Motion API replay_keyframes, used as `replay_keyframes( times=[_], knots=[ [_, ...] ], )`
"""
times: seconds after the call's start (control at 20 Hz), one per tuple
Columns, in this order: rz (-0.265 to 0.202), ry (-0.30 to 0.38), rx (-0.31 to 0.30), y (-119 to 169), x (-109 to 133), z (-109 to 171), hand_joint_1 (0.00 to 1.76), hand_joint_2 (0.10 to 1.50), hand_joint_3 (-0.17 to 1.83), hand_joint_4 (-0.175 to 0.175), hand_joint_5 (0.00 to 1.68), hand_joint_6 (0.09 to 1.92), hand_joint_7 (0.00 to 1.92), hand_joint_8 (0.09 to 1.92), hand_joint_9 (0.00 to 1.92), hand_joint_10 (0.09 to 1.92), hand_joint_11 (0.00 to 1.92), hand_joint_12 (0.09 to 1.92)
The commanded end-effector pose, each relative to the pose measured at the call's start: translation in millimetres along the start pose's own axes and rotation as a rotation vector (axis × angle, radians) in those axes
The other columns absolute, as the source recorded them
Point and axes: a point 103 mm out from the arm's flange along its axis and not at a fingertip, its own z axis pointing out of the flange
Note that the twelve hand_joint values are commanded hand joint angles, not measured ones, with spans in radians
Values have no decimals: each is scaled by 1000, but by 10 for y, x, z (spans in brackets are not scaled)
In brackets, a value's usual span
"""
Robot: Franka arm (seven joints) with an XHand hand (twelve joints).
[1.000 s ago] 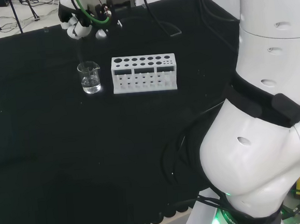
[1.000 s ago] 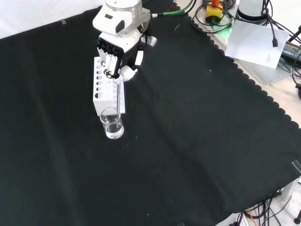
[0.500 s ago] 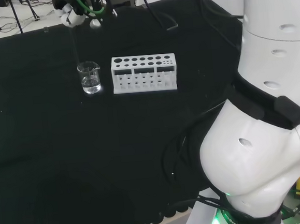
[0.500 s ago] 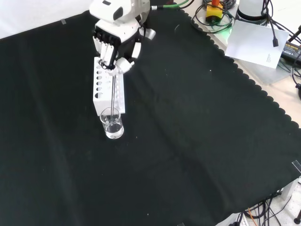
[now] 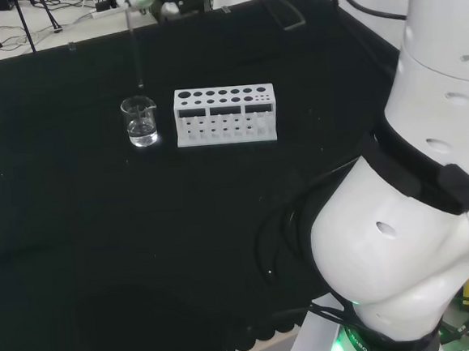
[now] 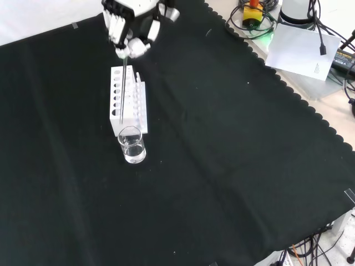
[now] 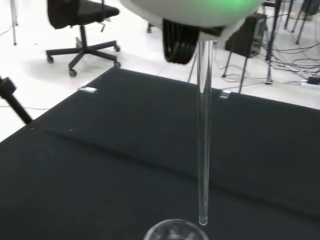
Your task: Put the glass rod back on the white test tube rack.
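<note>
Front view has the robot hand [image 6: 128, 25] pinching one glass rod [image 6: 123, 88], hanging upright with its tip just above the single beaker [image 6: 132, 144] and in front of the one white test tube rack [image 6: 127, 105] on the desk [image 6: 233, 160]. Risks: the tip could clip the beaker rim when carried sideways, or miss a rack hole and slip.
</note>
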Motion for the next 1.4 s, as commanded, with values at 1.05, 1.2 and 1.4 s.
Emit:
replay_keyframes(
  times=[1.05,1.2,1.4],
  knots=[
    [260,-16,-2,-1373,-1169,-193,1311,682,743,-175,1094,738,1189,1145,1710,854,1680,780],
    [263,-18,8,-1442,-1185,-162,1311,682,743,-175,1094,738,1189,1145,1710,854,1680,781],
    [283,-32,40,-1532,-1207,-50,1311,681,743,-175,1094,737,1190,1145,1710,855,1680,781]
  ],
)
